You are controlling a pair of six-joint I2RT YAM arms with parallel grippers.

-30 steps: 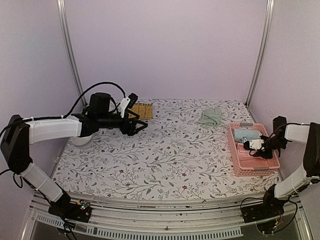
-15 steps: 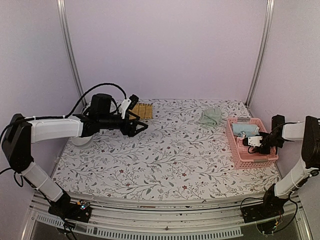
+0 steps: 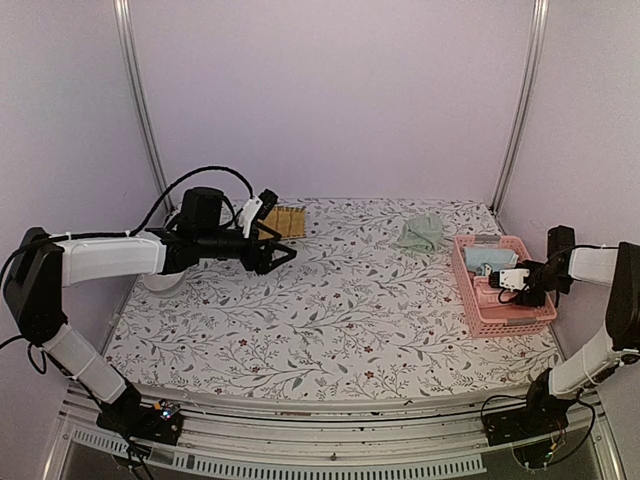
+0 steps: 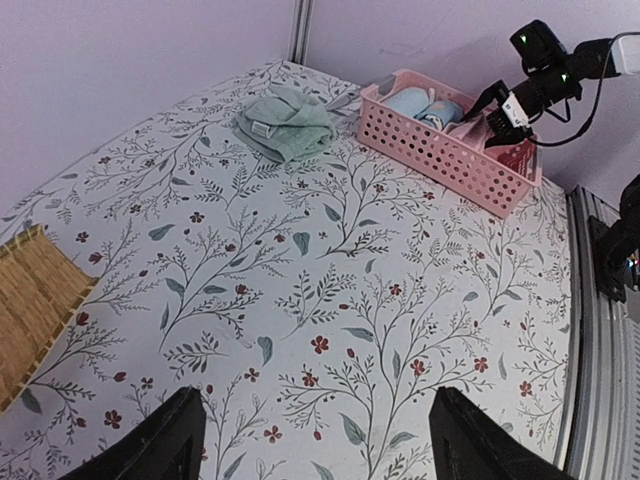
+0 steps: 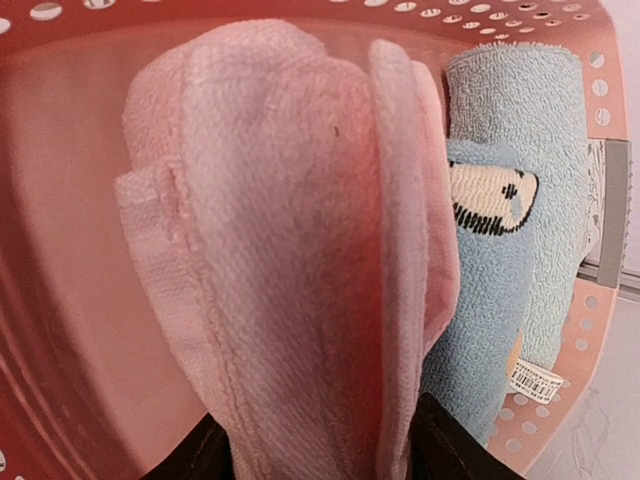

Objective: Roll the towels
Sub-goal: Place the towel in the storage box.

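A rolled pink towel lies in the pink basket beside a rolled light blue towel. My right gripper reaches into the basket and is open, its fingers standing on either side of the pink roll's near end. In the top view this gripper sits over the basket at the right edge. A crumpled sage green towel lies on the table to the left of the basket, also seen in the left wrist view. My left gripper hovers open and empty above the floral tablecloth, far left.
A yellow-brown woven mat lies at the back left, just beyond the left gripper. A white round object sits under the left arm. Metal posts and lilac walls close in the back and sides. The basket stands close to the table's right edge.
The right jaws have spread apart around the pink towel. The basket, which looked raised and tilted a second ago, now sits flat and farther back. The left arm has stayed still.
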